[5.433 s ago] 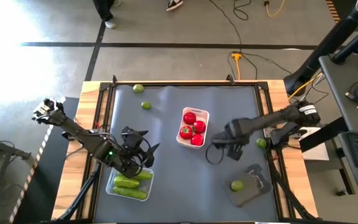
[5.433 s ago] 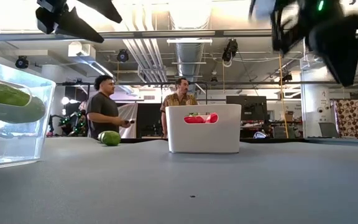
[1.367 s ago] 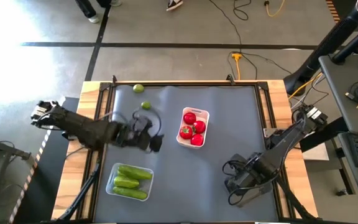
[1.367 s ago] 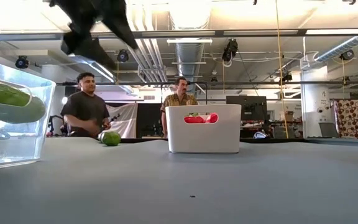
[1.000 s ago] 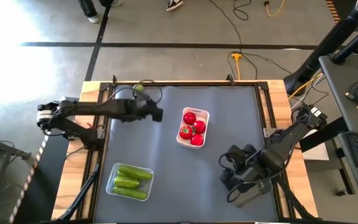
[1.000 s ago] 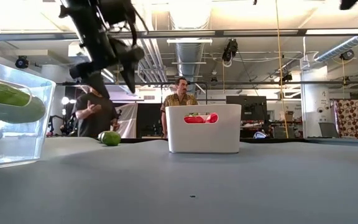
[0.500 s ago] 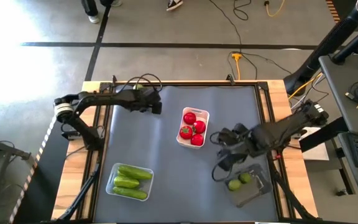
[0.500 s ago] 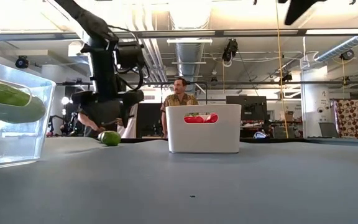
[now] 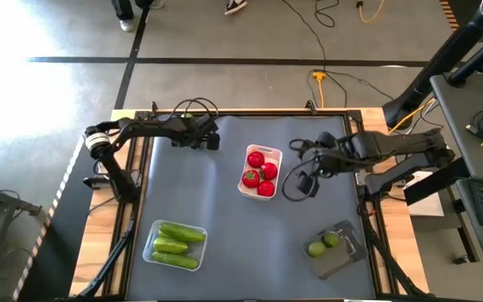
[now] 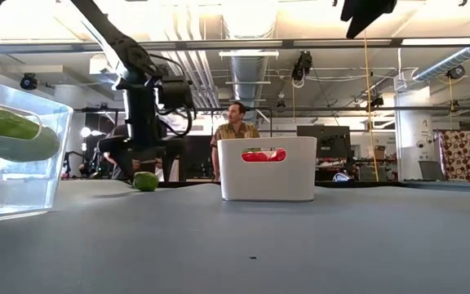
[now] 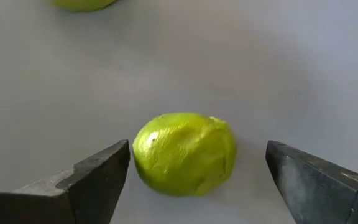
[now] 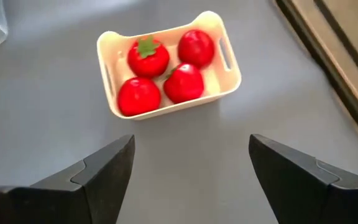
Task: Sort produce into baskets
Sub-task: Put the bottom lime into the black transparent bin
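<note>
- The left claw (image 9: pixel 201 139) is hovering low at about eleven o'clock on the grey table (image 9: pixel 225 243), near its far edge, with its fingers (image 11: pixel 92 180) spread wide on either side of a lime (image 11: pixel 185 154) without touching it.
- That lime is sitting on the mat directly under the claw; a second lime (image 11: pixel 82 4) is lying just beyond it, closer to the far left corner.
- The right claw (image 9: pixel 302 180) is hanging over the mat at about two o'clock, its fingers (image 12: pixel 98 174) wide apart and holding nothing, just beside the right side of the white tray (image 9: pixel 260 172).
- The white tray is sitting slightly right of the table's centre, holding four red tomatoes (image 12: pixel 166 68) packed close together.
- The clear tray (image 9: pixel 174 244) is resting at seven o'clock, near the front left edge, holding green cucumbers (image 9: pixel 173 240) lying side by side.
- The dark tray (image 9: pixel 332 249) is sitting at five o'clock, close to the front right corner, with two limes (image 9: pixel 324 244) inside it, touching or nearly so.
- Open grey mat is stretching across the middle front of the table between the clear tray and the dark tray, and along the far edge to the right of the left claw.
- In the low view, a person (image 10: pixel 237 131) is standing in the room behind the white tray.
</note>
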You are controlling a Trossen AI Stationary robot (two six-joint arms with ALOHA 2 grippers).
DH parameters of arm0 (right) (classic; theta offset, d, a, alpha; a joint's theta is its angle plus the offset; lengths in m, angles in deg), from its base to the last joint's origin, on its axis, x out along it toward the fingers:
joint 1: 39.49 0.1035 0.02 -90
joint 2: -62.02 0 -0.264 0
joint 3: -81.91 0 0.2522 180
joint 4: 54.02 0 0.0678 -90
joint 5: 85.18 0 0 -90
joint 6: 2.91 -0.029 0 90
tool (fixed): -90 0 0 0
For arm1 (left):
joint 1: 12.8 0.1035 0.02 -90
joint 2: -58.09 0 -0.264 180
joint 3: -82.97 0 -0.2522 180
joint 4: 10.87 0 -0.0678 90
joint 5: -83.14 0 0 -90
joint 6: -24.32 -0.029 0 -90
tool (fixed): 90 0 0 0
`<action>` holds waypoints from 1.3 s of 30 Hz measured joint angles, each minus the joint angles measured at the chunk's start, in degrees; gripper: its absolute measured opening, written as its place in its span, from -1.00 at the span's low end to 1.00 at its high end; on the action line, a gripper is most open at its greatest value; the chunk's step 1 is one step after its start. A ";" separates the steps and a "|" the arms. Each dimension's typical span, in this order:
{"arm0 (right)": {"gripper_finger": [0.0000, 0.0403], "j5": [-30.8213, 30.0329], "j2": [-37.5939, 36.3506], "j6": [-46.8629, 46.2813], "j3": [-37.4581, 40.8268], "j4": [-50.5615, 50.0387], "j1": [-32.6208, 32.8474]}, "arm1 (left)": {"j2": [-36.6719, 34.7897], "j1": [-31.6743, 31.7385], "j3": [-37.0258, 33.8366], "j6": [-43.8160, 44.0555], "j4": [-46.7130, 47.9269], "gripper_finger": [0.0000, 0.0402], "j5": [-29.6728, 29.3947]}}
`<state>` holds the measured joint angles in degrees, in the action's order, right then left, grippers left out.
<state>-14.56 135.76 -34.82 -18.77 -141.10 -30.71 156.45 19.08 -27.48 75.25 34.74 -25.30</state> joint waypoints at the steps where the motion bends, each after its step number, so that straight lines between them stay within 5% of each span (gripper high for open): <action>1: 0.52 0.01 -0.44 1.20 0.01 -0.02 -0.88 | 0.24 0.00 0.05 0.23 -0.52 0.79 -0.21; 14: 0.50 -0.02 -1.40 7.51 0.04 -0.11 -5.82 | 3.81 0.56 0.34 1.27 -1.28 0.05 0.79; 22: 0.45 0.07 -1.38 5.80 0.04 -0.11 -5.81 | -4.75 -2.32 0.04 -3.04 0.73 -0.02 1.77; 30: 0.45 0.04 -0.98 2.95 2.26 4.71 -5.67 | -16.46 -22.59 0.02 -10.76 -1.35 -0.02 -0.72; 39: 0.31 3.93 2.31 4.88 7.57 20.35 0.53 | -16.90 -46.50 0.57 -9.01 -5.44 -0.02 -2.88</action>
<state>-10.62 138.06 -29.94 -11.20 -120.75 -30.18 139.55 -27.42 -26.91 66.23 29.30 -28.18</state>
